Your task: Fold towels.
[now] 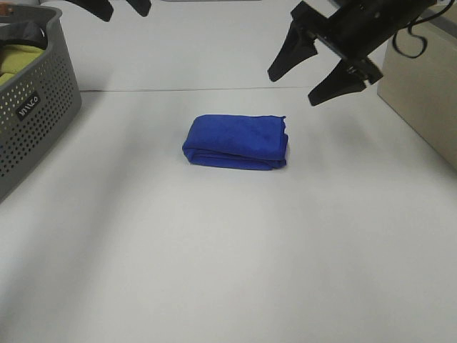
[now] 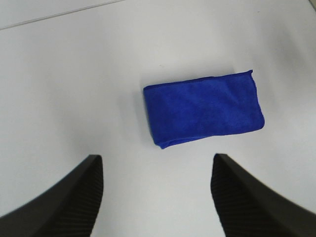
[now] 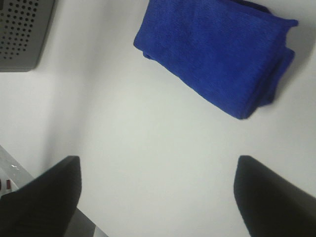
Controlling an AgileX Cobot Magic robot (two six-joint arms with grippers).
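Observation:
The royal-blue towel lies folded into a small thick rectangle in the middle of the white table. It shows in the left wrist view and the right wrist view too. My right gripper hangs open and empty, raised above the table to the right of and behind the towel. My left gripper is raised at the top left, only its finger ends showing; in its wrist view the fingers stand wide apart, empty, well above the towel.
A grey perforated basket stands at the left edge, with yellow-green cloth inside. A beige box stands at the right edge. A thin seam crosses the table top behind the towel.

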